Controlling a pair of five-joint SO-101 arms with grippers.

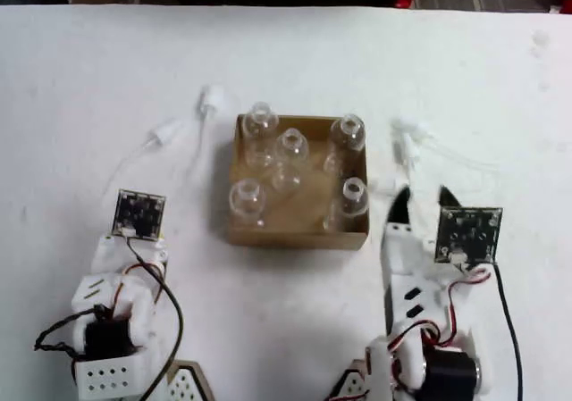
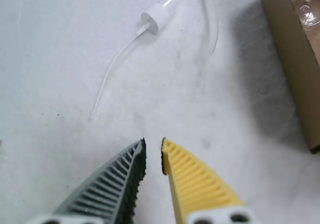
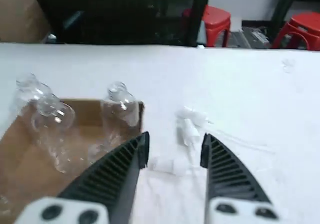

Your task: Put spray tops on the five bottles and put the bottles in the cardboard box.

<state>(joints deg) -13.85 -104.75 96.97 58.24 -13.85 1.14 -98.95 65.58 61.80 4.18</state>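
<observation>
The cardboard box (image 1: 295,237) stands mid-table with several clear, uncapped bottles upright inside, such as one bottle (image 1: 246,197) at its front left. Two spray tops (image 1: 154,136) with long tubes lie left of the box, and others (image 1: 407,138) lie to its right. My right gripper (image 1: 423,200) is open just right of the box's front corner, nothing between its fingers. Its wrist view has the gripper (image 3: 174,144) open over a spray top (image 3: 190,121), beside the box (image 3: 30,154) and a bottle (image 3: 118,109). My left gripper (image 2: 153,149) is slightly open and holds nothing, short of a spray top (image 2: 159,14).
The box corner (image 2: 295,49) stands off to one side of the left gripper. Red stools (image 3: 215,19) and dark furniture stand beyond the table's far edge. White table surface lies free in front of the box and behind it.
</observation>
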